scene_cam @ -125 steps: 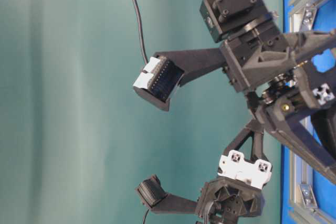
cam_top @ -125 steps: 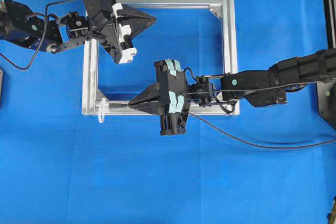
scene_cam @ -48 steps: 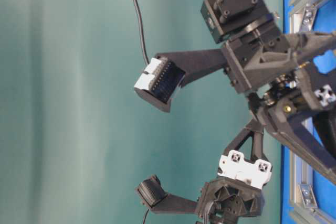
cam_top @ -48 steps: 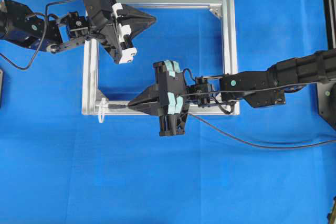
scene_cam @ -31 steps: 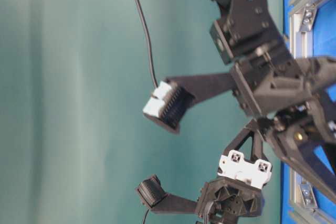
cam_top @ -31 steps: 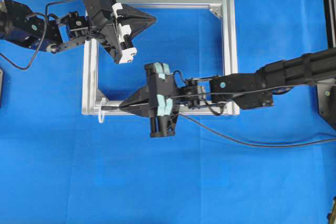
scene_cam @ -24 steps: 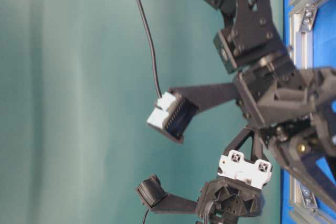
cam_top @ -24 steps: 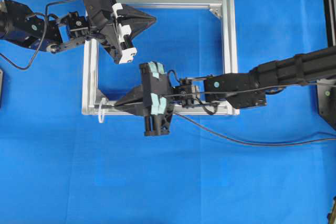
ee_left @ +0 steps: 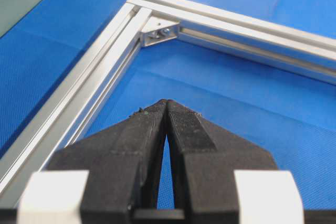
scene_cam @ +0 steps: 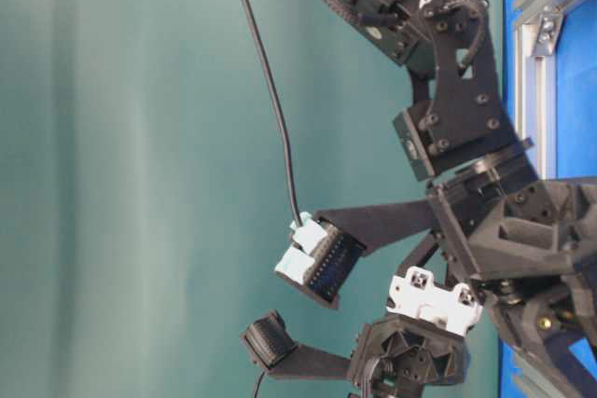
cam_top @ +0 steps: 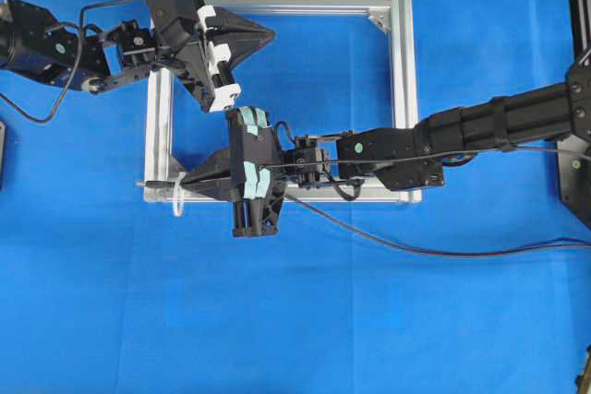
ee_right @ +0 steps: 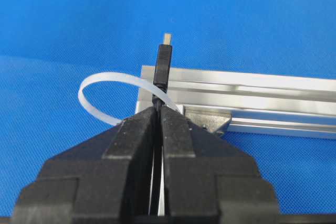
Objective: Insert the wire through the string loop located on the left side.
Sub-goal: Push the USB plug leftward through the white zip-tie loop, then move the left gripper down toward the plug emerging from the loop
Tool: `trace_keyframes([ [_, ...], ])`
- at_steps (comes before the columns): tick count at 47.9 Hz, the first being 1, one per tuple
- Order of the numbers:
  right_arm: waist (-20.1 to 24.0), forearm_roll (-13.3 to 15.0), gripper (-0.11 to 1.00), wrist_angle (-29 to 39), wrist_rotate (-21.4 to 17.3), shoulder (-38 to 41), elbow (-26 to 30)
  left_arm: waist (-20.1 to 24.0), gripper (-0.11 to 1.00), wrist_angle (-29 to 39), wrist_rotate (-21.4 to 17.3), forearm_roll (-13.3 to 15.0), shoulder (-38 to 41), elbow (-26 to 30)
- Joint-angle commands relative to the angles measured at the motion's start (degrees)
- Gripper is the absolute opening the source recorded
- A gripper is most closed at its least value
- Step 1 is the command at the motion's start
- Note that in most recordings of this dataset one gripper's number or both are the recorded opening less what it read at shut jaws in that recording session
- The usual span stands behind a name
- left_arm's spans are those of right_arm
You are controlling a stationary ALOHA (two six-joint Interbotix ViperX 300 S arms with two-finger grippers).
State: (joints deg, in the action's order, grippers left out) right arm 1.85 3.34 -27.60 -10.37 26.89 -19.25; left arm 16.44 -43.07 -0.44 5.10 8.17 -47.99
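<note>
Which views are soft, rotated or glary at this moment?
Table-level view: turned sideways, teal backdrop smooth and featureless. Right wrist view: right claw slightly soft up close, the wire plug and string loop sharp, glare streaks on the silver frame. Left wrist view: left claw sharp, white blocks blurred. Overhead view: evenly lit, sharp.

— What is seen beneath everything?
— A bright blue, finely textured cloth-covered surface point(cam_top: 277, 320) is spread across the whole overhead view, evenly lit.
— And behind it?
— A plain teal-green wall point(scene_cam: 121, 174) is shown in the table-level view.
</note>
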Motion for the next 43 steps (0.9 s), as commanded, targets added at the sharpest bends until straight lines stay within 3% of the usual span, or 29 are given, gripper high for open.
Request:
trace_keyframes([
  [1, -0.2, 0.0, -0.10, -0.2, -0.1, -1.3, 1.1, 0.1, 0.00, -0.5, -0.1, -0.2, -1.8, 0.8],
  [23, -0.2, 0.1, -0.10, -0.3, -0.2, -1.3, 1.1, 0.2, 0.00, -0.4, -0.2, -0.2, -2.7, -0.3],
  [43, -0.2, 0.1, -0.10, -0.4, -0.2, -1.3, 1.1, 3.3, 0.00, -0.7, -0.1, -0.2, -12.2, -14.8],
])
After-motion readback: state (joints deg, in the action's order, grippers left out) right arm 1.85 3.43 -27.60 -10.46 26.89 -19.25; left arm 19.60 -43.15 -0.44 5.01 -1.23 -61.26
